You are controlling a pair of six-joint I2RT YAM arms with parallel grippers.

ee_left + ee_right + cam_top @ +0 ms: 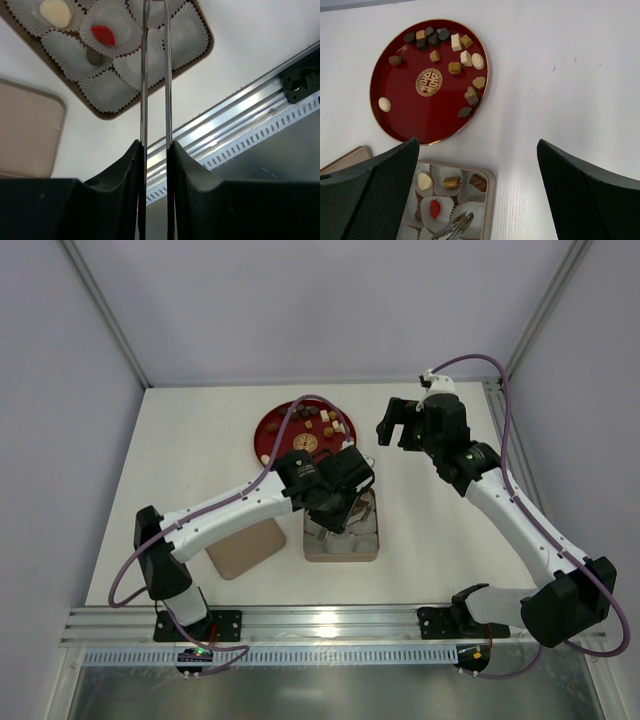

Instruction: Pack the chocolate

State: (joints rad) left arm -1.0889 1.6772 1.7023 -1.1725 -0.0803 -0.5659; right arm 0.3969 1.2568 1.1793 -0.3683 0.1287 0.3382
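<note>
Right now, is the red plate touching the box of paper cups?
Apart. The right wrist view shows a strip of white table between the near rim of the red plate and the far edge of the box.

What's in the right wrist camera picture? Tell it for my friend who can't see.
A round red tray with a gold emblem holds small chocolates in brown, tan and cream, mostly along its upper right rim. Below it, a box of white paper cups holds a few pieces, with metal tongs over it, framed by the black fingers of the open right end effector.
</note>
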